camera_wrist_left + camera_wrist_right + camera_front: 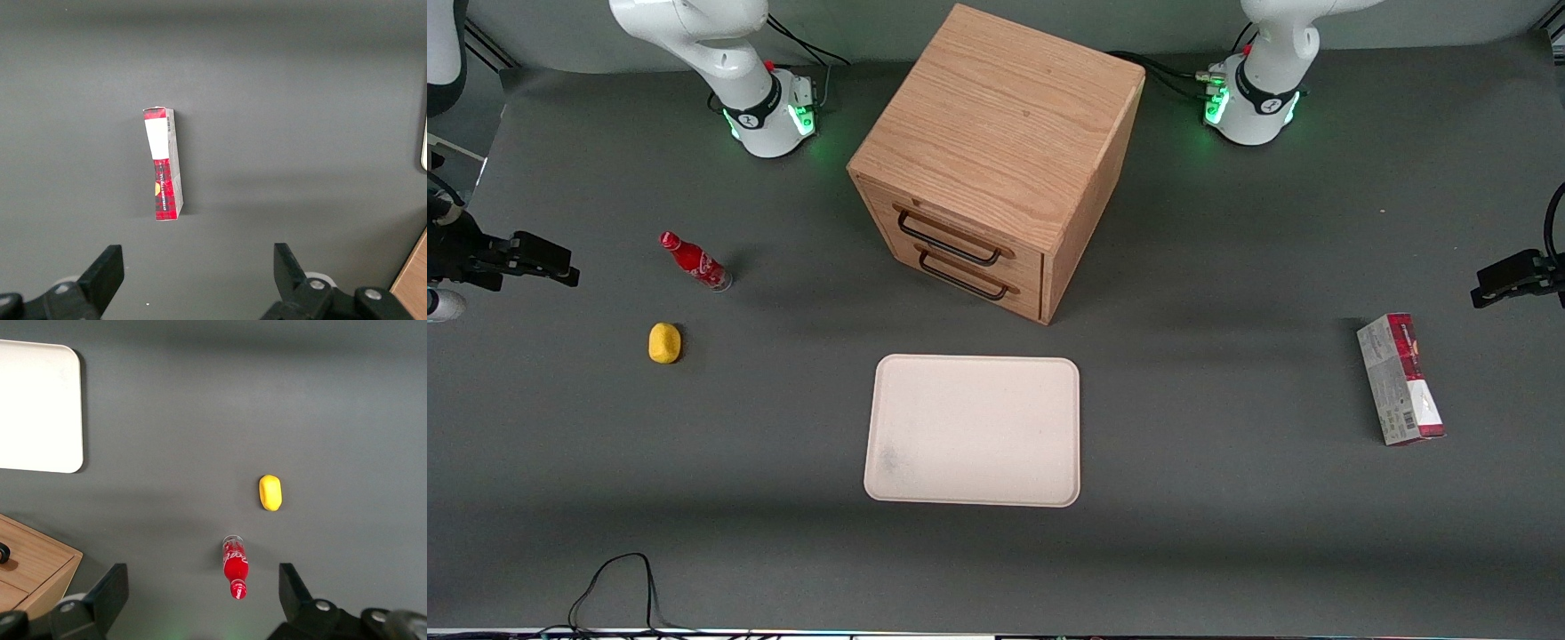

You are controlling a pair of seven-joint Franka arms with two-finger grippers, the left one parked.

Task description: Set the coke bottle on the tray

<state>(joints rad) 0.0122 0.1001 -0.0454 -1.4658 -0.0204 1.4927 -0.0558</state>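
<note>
While the small red coke bottle (pixel 695 261) (pixel 235 567) with its red cap stands on the dark grey table (pixel 1227 498), the right arm's gripper (pixel 200 593) hovers high above it with its two black fingers (pixel 107 593) spread wide and holding nothing. A yellow lemon-shaped object (pixel 664 342) (pixel 270 492) lies near the bottle, nearer the front camera. Well apart from both, the flat cream-beige rectangular tray (pixel 974 430) (pixel 37 407) sits in front of the wooden two-drawer cabinet (pixel 996 160).

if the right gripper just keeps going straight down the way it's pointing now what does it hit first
Probably the bare table beside the coke bottle, which sits between the open fingers of the right gripper in its wrist view. If the line passes through it, the bottle comes first; depth is unclear.
</note>
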